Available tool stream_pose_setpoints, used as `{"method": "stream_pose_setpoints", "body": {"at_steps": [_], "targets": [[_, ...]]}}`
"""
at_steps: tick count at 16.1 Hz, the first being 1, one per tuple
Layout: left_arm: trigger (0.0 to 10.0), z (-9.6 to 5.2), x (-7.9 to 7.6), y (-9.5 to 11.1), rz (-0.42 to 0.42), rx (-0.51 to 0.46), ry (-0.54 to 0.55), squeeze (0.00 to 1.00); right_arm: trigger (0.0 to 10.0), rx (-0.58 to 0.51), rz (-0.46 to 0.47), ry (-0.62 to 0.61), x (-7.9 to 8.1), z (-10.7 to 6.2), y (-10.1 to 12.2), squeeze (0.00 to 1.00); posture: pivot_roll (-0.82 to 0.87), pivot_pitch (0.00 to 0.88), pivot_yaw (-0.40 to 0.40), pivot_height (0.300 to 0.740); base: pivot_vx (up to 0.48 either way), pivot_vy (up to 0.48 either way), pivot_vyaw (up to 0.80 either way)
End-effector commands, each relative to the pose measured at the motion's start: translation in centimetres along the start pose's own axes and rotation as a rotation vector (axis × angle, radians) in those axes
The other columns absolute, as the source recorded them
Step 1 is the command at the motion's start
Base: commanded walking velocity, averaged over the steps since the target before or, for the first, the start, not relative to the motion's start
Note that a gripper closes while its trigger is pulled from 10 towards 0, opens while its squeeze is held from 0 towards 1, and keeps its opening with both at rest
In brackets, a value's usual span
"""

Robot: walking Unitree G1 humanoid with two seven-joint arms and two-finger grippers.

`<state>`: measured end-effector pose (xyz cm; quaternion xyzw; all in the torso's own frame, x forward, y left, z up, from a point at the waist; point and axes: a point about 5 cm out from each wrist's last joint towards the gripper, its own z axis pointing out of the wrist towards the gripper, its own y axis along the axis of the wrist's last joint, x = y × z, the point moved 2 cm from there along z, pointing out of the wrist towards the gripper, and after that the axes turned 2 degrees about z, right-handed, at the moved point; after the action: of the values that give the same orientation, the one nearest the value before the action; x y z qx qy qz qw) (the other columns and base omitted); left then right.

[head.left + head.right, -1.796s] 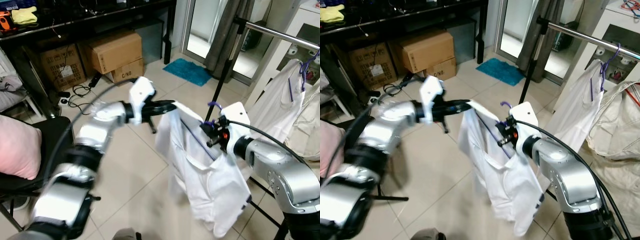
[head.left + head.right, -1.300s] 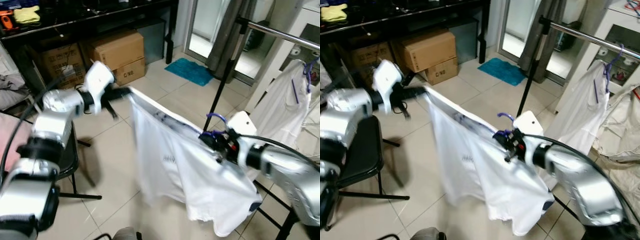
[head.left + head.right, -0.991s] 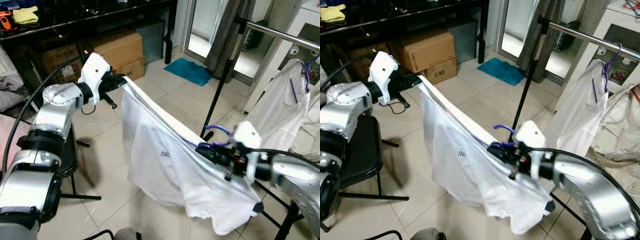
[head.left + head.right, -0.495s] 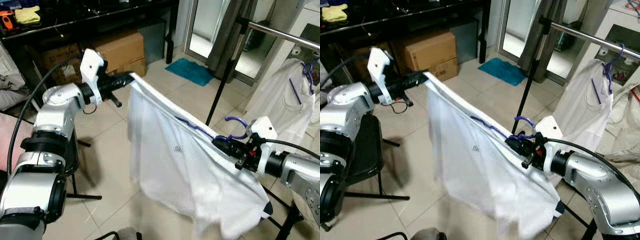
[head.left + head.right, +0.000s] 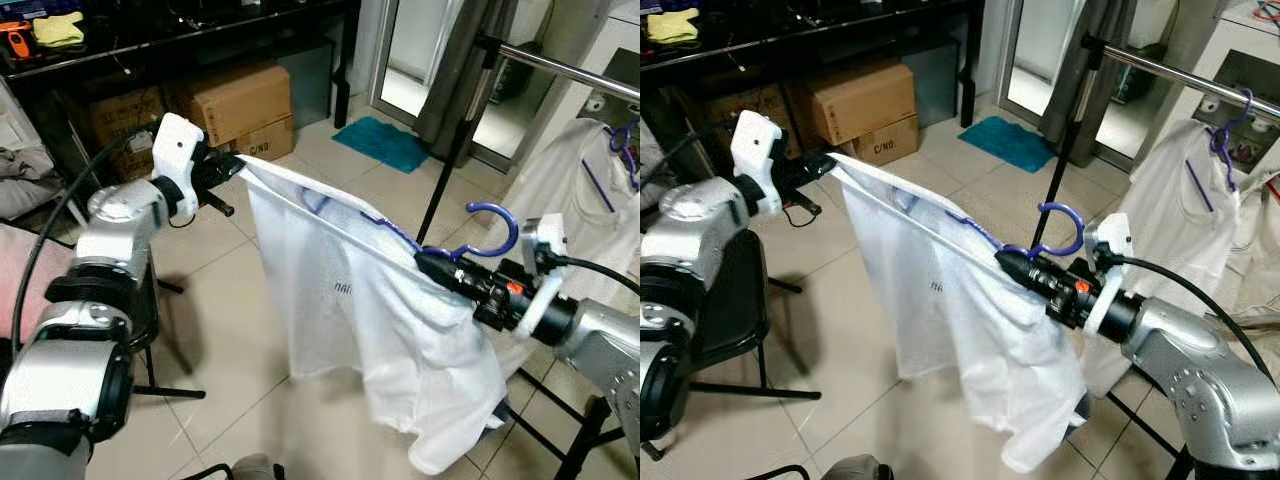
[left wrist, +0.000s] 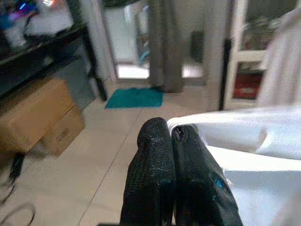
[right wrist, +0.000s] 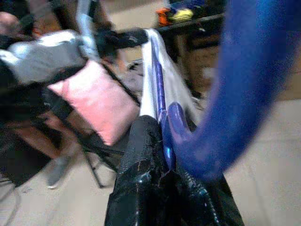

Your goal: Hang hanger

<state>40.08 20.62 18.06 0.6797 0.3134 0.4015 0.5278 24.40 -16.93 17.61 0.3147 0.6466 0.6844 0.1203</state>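
Since the earlier frame the hook of the blue hanger (image 5: 488,232) has risen clear of the white shirt (image 5: 370,330) and now points up, and the right gripper (image 5: 432,268) has levelled out. Its fingers are clamped on the hanger at the base of the hook. The left gripper (image 5: 232,166) — at 10 o'clock from the right one — is clenched on the shirt's far shoulder, holding the top edge taut. The shirt drapes below, between the arms. The rail (image 5: 560,70) lies at 1 o'clock, well apart from the hook.
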Motion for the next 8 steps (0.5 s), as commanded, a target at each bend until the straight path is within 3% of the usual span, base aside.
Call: {"method": "stream_pose_setpoints", "body": {"at_steps": [1, 2, 4, 5, 8], "targets": [[0.0, -0.5, 2.0, 0.5, -0.028, -0.023, 0.146, 0.00, 0.0, 0.053, -0.016, 0.013, 0.3, -1.0, -0.2, 0.00, 0.05, 0.000, 0.006, 0.740, 0.000, 0.000, 0.00], [0.0, -0.1, 1.7, 1.2, -0.053, -0.068, 0.139, 0.00, 0.0, 0.128, -0.039, 0.019, 0.5, -1.0, -1.2, 0.00, 0.05, 0.000, 0.008, 0.740, 0.000, 0.000, 0.00], [0.0, 0.5, 0.8, 3.6, -0.119, -0.197, 0.053, 0.00, 0.0, 0.192, -0.096, -0.065, -0.5, -0.9, -2.0, 0.00, 0.04, 0.000, 0.015, 0.740, 0.000, 0.000, 0.00], [0.0, 0.8, 0.5, 4.3, -0.135, -0.220, 0.014, 0.00, 0.0, 0.158, -0.086, -0.063, -0.4, -0.8, -1.6, 0.00, 0.04, 0.000, 0.017, 0.740, 0.000, 0.000, 0.00], [0.0, 1.1, -1.7, 0.4, -0.070, -0.044, -0.091, 0.00, 0.0, -0.063, -0.020, -0.112, -1.0, -0.3, 1.3, 0.00, 0.04, 0.000, 0.028, 0.740, 0.000, 0.000, 0.00]]}}
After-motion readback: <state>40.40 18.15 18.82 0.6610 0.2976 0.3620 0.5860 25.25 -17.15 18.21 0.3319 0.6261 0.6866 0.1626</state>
